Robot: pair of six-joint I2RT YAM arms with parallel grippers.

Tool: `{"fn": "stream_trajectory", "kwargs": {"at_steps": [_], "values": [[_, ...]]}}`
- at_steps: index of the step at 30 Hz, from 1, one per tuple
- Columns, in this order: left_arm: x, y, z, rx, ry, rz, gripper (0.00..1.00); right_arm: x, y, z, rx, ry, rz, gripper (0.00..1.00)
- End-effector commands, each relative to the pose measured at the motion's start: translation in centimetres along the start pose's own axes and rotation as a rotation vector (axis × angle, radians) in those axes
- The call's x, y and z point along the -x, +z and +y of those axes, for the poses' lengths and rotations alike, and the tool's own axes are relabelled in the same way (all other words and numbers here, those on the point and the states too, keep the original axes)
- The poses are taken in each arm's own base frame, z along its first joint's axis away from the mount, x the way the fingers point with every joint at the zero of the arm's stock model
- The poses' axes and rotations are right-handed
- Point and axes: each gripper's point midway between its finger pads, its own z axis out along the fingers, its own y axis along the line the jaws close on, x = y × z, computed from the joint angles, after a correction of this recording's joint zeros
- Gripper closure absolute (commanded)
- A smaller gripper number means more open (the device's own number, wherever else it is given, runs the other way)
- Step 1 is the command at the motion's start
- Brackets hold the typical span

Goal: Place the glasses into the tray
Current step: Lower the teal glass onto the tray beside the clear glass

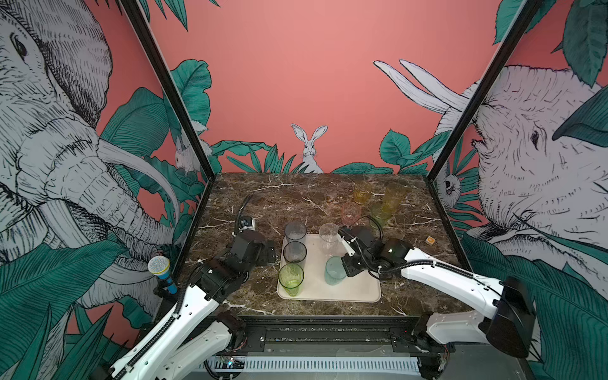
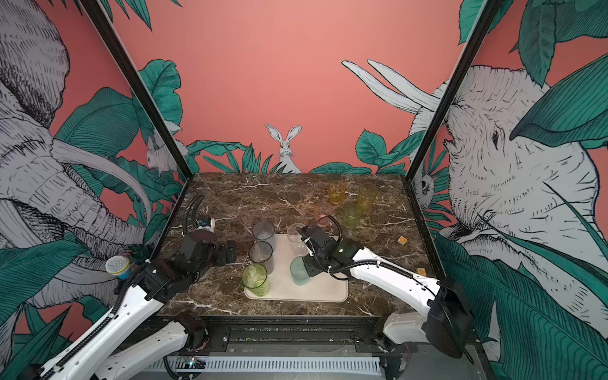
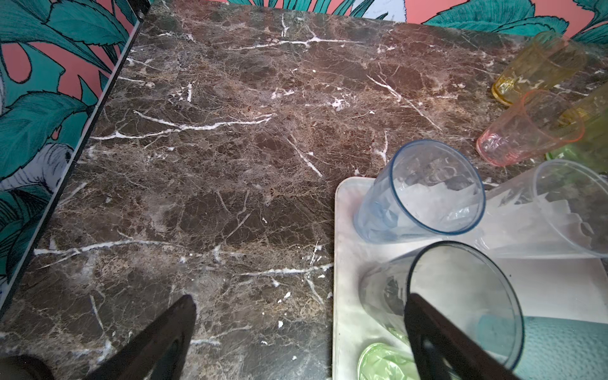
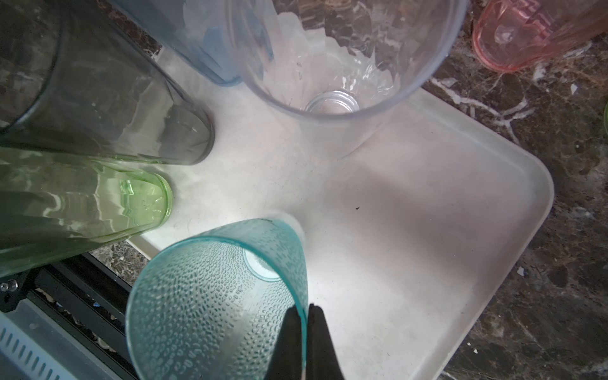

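Pinching the teal glass by its rim, the right gripper has one finger inside the wall and one outside, clamped tight. The glass stands upright over the tray, in the near middle. From the wrist view its base looks down on the tray floor, though I can't swear it's touching.

So this looks like the placing step for glass number five. Four others stand in the tray. The grey, smoky and green run down the left edge, and the clear one is at the far side.

The left gripper is spread wide and empty, hovering over the table just beside the tray's left edge.

Four glasses wait out on the marble, far right. They are pink, amber, yellow and a short yellow-green.

Next call, I'd say: let the rim go cleanly and lift straight up. Any sideways drag could tip the teal glass, and the clear one sits close behind the wrist. Then reach back for the pink, the nearest one, just beyond the tray's far edge. The right half of the tray has bare floor for it.
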Motion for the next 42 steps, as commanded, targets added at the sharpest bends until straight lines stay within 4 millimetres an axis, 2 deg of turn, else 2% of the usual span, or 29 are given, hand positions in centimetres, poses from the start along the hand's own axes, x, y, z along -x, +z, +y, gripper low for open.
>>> {"fn": "stream_trajectory", "kwargs": {"at_steps": [1, 19, 42], "values": [[0.6, -0.6, 0.6, 0.02, -0.013, -0.023, 0.01, 2.0, -0.6, 0.8, 0.005, 0.003, -0.061, 1.0], [0.4, -1.2, 1.4, 0.038, -0.012, -0.033, 0.01, 3.0, 0.5, 0.8, -0.033, 0.031, -0.061, 1.0], [0.3, -1.1, 1.3, 0.031, -0.016, -0.028, 0.01, 3.7, 1.5, 1.2, -0.024, 0.039, -0.069, 1.0]]}}
